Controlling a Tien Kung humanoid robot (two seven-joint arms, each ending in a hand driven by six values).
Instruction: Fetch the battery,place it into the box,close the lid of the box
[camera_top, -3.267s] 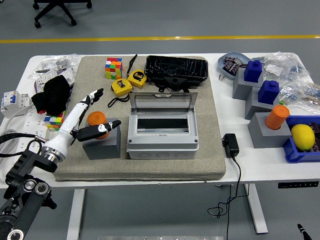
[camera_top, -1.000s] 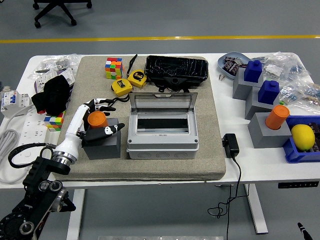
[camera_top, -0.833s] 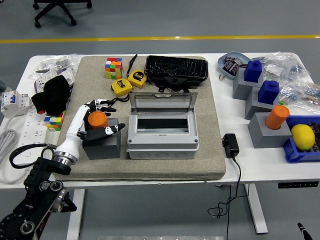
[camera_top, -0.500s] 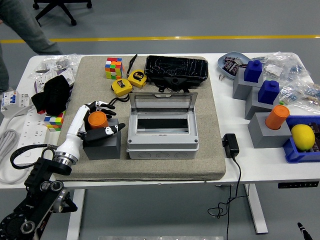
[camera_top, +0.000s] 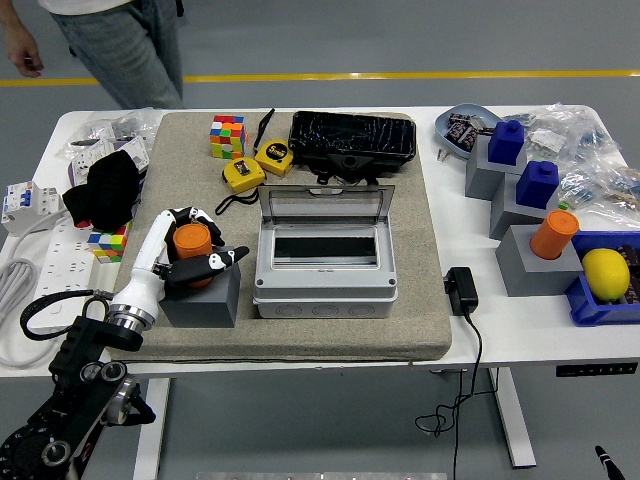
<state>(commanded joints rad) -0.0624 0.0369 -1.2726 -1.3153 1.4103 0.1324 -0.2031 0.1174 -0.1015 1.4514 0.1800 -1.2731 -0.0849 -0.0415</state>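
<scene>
Resting on a grey felt mat (camera_top: 330, 325) that covers the middle of the white table (camera_top: 520, 320): one grey plastic junction box (camera_top: 324, 262), its clear hinged lid (camera_top: 326, 204) standing open at the back, interior slot visible.

Left of the box, just beside it: one grey square block (camera_top: 203, 297) carrying an orange cylindrical battery (camera_top: 192, 242), upright on top of the block.

Left robot hand (camera_top: 185, 250), white with black fingertips, wrapped around the orange battery; thumb across its front, fingers curled behind and over it. Black forearm enters from the lower left corner. Right arm out of view.

Far end of the mat: one multicoloured puzzle cube (camera_top: 228, 135), two yellow tape measures (camera_top: 258, 165), one black plastic-wrapped case (camera_top: 352, 136).

Left of the mat: one black cloth bundle (camera_top: 105, 190), a second puzzle cube (camera_top: 108, 242) partly under it, a white power strip (camera_top: 45, 245).

Right side of the table: grey blocks holding two blue caps (camera_top: 525, 160), a second orange cylinder (camera_top: 554, 234) on a grey block, a yellow lemon (camera_top: 605, 273) in a blue tray (camera_top: 590, 300), one black power adapter (camera_top: 461, 290) with cable.

Far left corner: a person (camera_top: 110, 45) in jeans standing beyond the table, one hand hanging free.
</scene>
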